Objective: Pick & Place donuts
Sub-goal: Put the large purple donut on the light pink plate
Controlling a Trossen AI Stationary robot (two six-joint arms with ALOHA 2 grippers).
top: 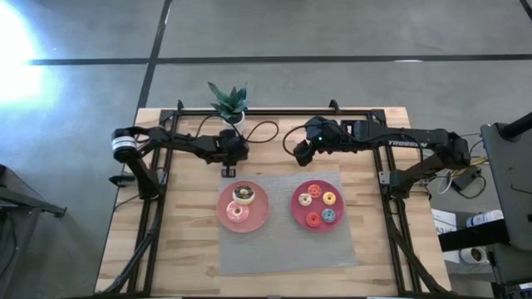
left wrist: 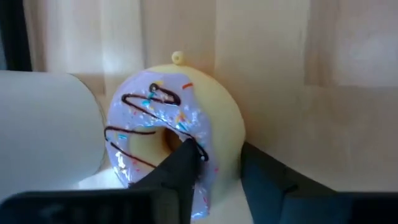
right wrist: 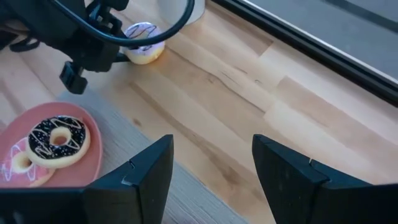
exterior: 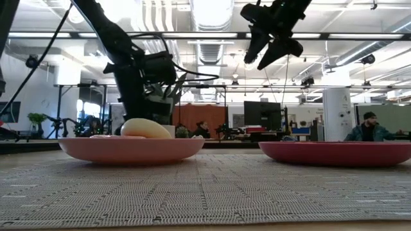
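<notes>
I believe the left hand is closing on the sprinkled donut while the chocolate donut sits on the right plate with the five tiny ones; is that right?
Not quite: the chocolate donut sits on the left plate, as the high view shows. The left hand is at the sprinkled donut, and the five tiny donuts lie on the right plate.

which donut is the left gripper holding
The white-iced sprinkled donut, pinched by the left gripper on bare wood near the plant pot. All the others lie on the two pink plates.

The left gripper is held just behind the left plate, on which two donuts are seen; five tiny donuts are carried by the right plate, near the right gripper.
</notes>
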